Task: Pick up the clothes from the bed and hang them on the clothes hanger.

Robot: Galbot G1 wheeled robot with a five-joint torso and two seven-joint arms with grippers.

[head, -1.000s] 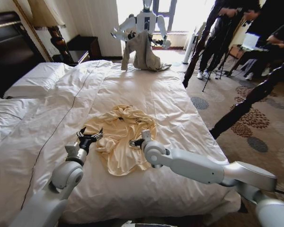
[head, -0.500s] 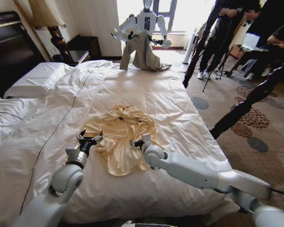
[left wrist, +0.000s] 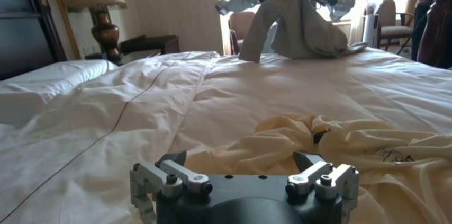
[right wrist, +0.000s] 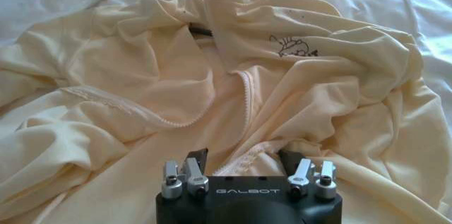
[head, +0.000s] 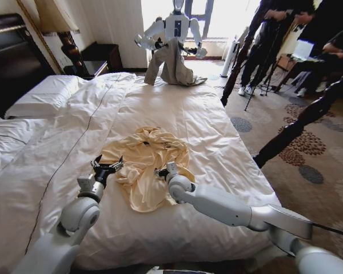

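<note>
The clothes [head: 147,165], a crumpled pale-yellow garment, lie in the middle of the bed [head: 206,120] on its white duvet. My left gripper [head: 107,166] is open at the garment's left edge, low over the duvet. In the left wrist view the left gripper [left wrist: 240,160] has its fingers spread, and the clothes [left wrist: 367,144] lie just ahead of it. My right gripper [head: 160,172] rests on the garment's near right part. In the right wrist view the right gripper [right wrist: 244,160] is open, with a stitched fold of the clothes [right wrist: 233,86] lying between its fingers. The clothes hanger is out of view.
At the bed's far end another white robot [head: 174,25] holds a grey garment [head: 171,63]. Pillows [head: 46,94] and a dark headboard [head: 8,54] are at the left, with a lamp [head: 60,25] beside them. People and tripods [head: 263,63] stand on the patterned carpet to the right.
My right arm has swung a little to the left, bringing its gripper further onto the garment. The left gripper and the garment have hardly moved.
</note>
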